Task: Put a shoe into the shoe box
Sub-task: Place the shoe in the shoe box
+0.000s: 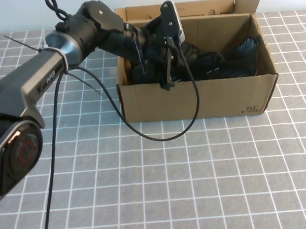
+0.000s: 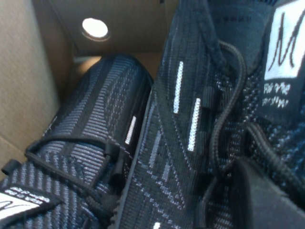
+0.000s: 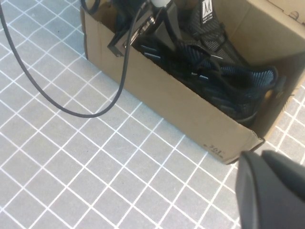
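The brown shoe box (image 1: 193,98) stands open at the table's back, lid flap up behind. Two black sneakers lie in it side by side. The shoe (image 2: 181,109), with white dashes and a white tongue label, fills the left wrist view; the second sneaker (image 2: 90,129) lies against it. My left gripper (image 1: 158,68) reaches down into the box's left half, mostly hidden by its wrist. Its tip (image 2: 238,171) is shut, pressed into the shoe's laces. My right gripper (image 3: 248,164) is shut and empty, held above the table off the box's printed corner.
The left arm's black cable (image 1: 164,137) hangs over the box's front wall and loops onto the grey tiled table (image 1: 196,183). The box (image 3: 157,90) and the sneakers' toes (image 3: 248,90) also show in the right wrist view.
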You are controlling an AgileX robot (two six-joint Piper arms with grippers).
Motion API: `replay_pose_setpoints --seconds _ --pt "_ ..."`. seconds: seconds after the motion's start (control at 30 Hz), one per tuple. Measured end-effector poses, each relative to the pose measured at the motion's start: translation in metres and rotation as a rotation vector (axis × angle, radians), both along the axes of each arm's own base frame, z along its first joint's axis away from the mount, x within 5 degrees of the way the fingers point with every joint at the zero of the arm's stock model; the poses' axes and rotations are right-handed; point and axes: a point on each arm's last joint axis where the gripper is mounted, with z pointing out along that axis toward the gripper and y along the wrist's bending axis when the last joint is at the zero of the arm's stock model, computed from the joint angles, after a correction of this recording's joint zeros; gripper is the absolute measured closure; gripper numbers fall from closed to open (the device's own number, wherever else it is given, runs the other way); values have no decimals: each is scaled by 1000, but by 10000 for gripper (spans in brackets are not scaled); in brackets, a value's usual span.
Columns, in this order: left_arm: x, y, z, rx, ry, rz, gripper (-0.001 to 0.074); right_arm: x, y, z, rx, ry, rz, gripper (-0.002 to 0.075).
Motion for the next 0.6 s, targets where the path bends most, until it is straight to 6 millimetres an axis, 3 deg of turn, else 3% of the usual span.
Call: replay_pose_setpoints --seconds 0.4,0.6 --pt "2 -1 -9 -11 67 36 684 11 5 -10 -13 68 10 742" --pt "0 -2 -8 -24 92 39 456 13 7 -12 -16 73 23 742"
